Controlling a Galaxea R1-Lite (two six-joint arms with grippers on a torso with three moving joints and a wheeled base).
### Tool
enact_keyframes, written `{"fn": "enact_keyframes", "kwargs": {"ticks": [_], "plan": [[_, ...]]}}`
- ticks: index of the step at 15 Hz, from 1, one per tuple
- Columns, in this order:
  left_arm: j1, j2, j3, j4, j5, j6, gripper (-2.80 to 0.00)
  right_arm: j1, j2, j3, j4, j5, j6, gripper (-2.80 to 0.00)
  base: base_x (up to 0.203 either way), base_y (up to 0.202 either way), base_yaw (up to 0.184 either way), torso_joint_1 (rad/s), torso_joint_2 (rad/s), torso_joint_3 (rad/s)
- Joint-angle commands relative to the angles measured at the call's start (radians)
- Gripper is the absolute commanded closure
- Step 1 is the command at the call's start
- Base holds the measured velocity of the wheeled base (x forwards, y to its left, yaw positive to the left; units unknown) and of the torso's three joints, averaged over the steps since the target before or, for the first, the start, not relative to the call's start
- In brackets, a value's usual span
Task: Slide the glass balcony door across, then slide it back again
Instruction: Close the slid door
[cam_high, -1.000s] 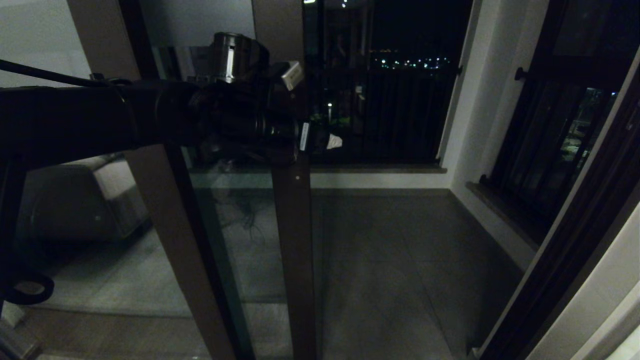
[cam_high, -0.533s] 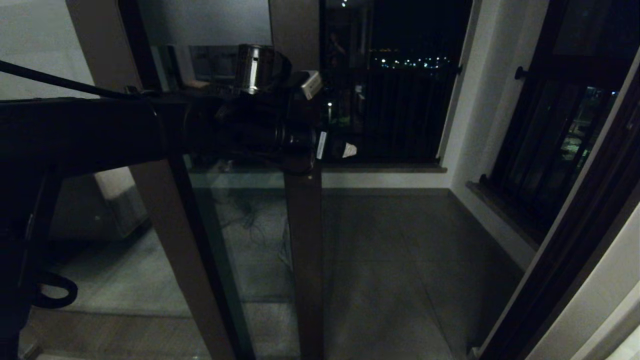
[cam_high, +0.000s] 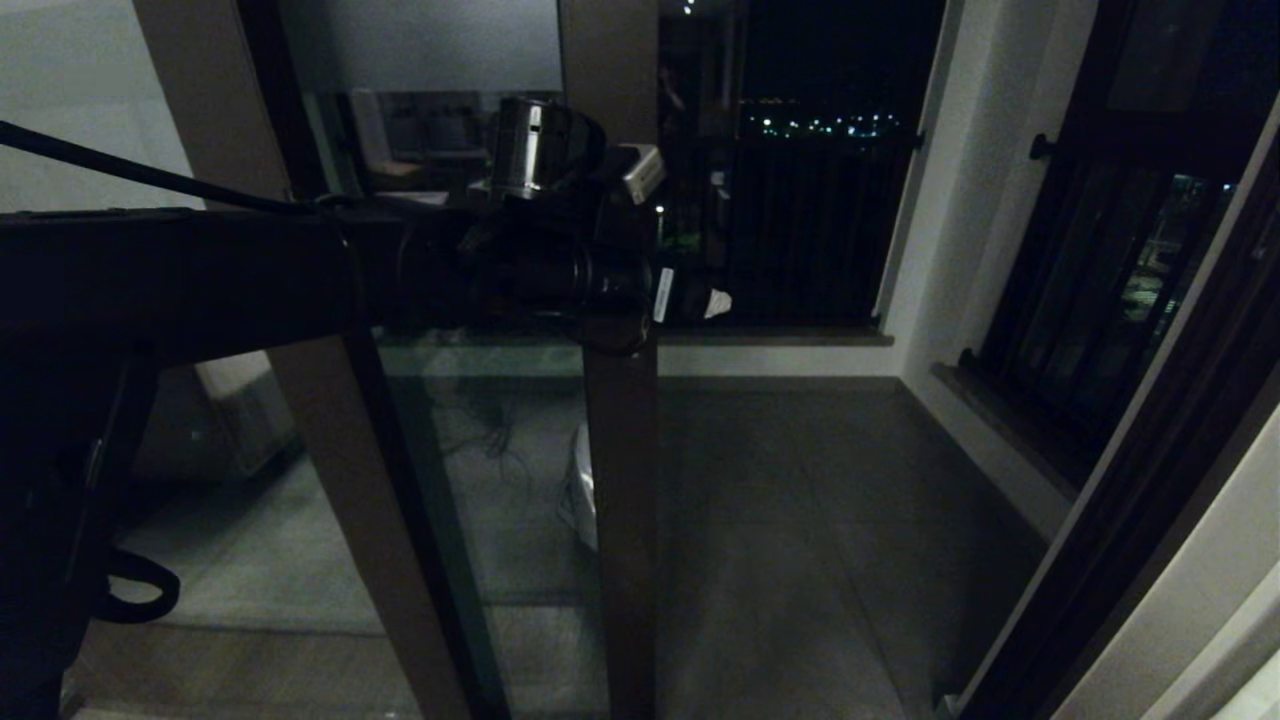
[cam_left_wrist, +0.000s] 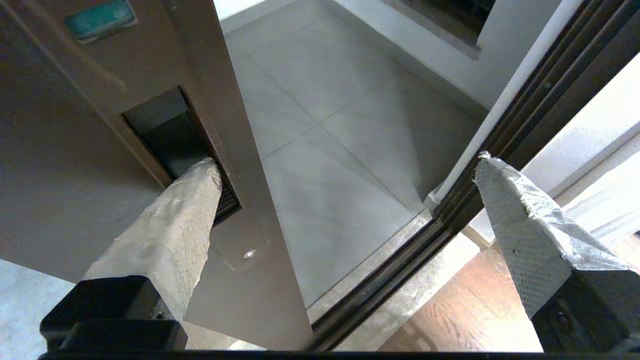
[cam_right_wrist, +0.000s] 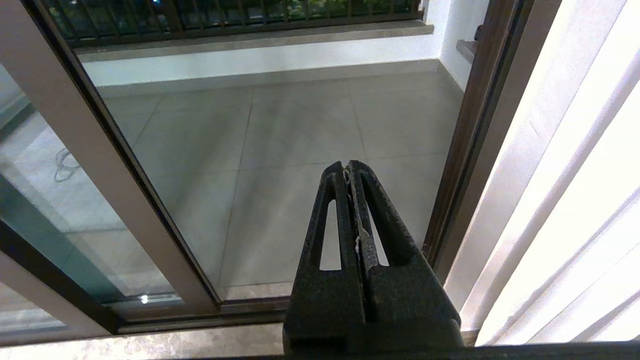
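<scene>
Glass balcony door (cam_high: 620, 480) shifted right with left pincer (cam_left_wrist: 345, 165)

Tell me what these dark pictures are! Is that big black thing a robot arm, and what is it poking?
Yes. One picture looks down from the robot's head; the other two come from cameras on its wrists. The left tool is open, with one padded finger tucked into the slot handle of the glass balcony door, which stands partly open. The right tool is shut, holds nothing and waits above the doorway. Beyond is a tiled balcony floor.
</scene>
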Motion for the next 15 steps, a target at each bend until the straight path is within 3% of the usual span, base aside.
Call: {"fn": "enact_keyframes", "kwargs": {"ticks": [1, 15], "plan": [[-0.015, 0.002, 0.001, 0.002, -0.003, -0.001, -2.80, 0.000, 0.001, 0.000, 0.001, 0.000, 0.000, 0.00, 0.000, 0.000, 0.000, 0.000, 0.00, 0.000], [-0.070, 0.028, 0.000, -0.027, -0.003, -0.002, -2.80, 0.000, 0.001, 0.000, 0.001, 0.000, 0.000, 0.00, 0.000, 0.000, 0.000, 0.000, 0.00, 0.000]]}}
